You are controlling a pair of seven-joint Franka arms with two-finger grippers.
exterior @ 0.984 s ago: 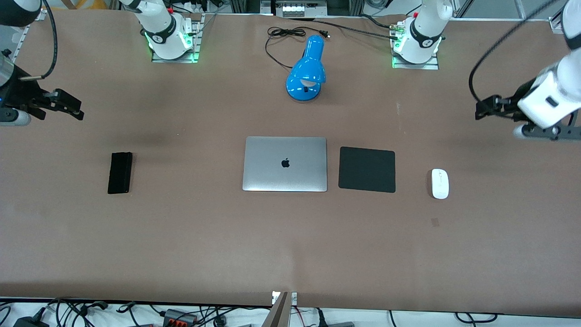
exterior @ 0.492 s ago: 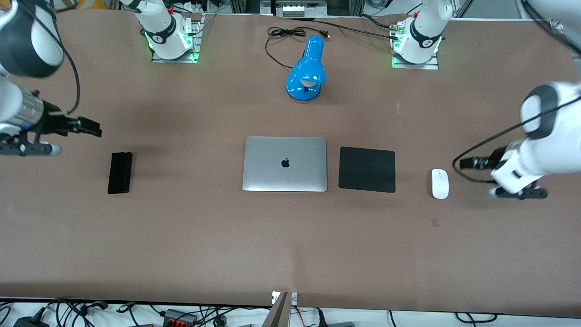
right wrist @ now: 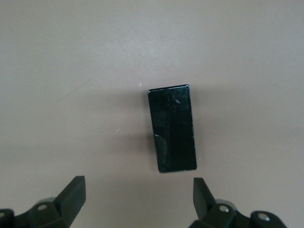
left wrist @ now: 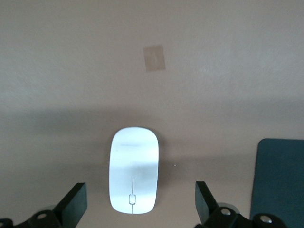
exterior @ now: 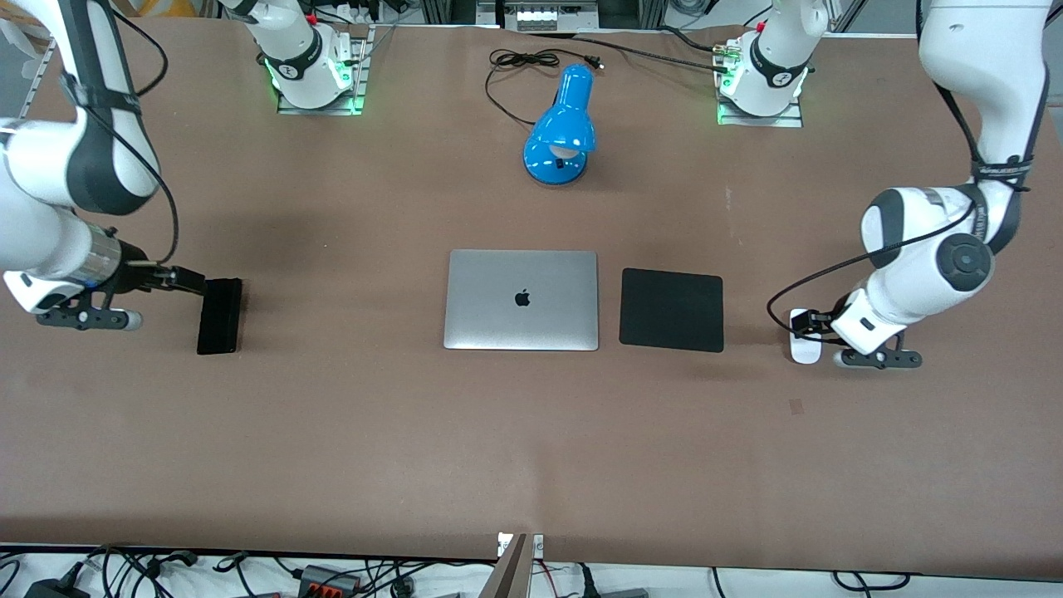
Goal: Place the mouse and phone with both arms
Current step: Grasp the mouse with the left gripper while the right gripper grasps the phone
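Closing in: left end effector [left wrist: 137, 206] spread wide over the mouse [left wrist: 134, 169] beside the pad [exterior: 671, 310], right end effector [right wrist: 137, 202] spread near the phone [right wrist: 172, 128] on the surface [exterior: 531, 432]; centre each before squeezing.

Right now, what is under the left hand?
The white mouse lies on the brown table under the open left hand, between its fingers and untouched. From the front, the hand covers part of the mouse.

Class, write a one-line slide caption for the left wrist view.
Open left tool poised over the white mouse on the brown table, mouse pad beside it.
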